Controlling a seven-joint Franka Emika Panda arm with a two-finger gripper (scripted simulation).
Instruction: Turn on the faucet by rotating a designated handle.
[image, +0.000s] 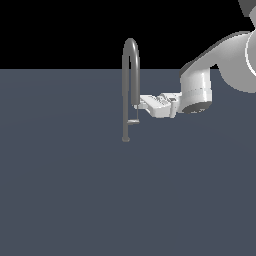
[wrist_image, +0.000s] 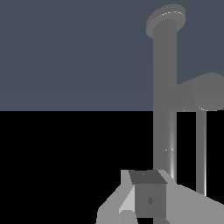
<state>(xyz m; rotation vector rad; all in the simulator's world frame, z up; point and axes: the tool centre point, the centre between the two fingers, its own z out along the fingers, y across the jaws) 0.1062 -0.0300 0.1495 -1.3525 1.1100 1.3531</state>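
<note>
Exterior view: the faucet (image: 130, 75) stands upright on a flat grey-blue floor (image: 75, 190), a slim grey arched pipe with its long leg down to a small round foot and its short leg ending just ahead of the jaws. The white arm (image: 220, 65) comes in from the exterior view's right, and the gripper (image: 141, 104) reaches out level, its fingertips right at the short leg of the arch. The handle (image: 133, 122) is a tiny pale lever sitting a little below the fingertips and beside the long leg, joined upward by a thin rod; whether the fingers touch the pipe or the rod cannot be told at this size. Whether the jaws are spread or closed cannot be judged from this side. No writing, brand or label is readable on the arm or the pipe. Wrist view: the gripper (wrist_image: 148, 199) shows only as pale grey blocks with a darker square face between them; the fingertips are in view at the bottom of the frame, but the jaw state stays undetermined. Straight ahead of the jaws runs the faucet (wrist_image: 165, 87), its round foot at the far end, with the handle (wrist_image: 201, 92) branching off as a stubby cylinder beyond the jaws and clear of them. A thinner rod runs alongside the pipe. No markings legible.
</note>
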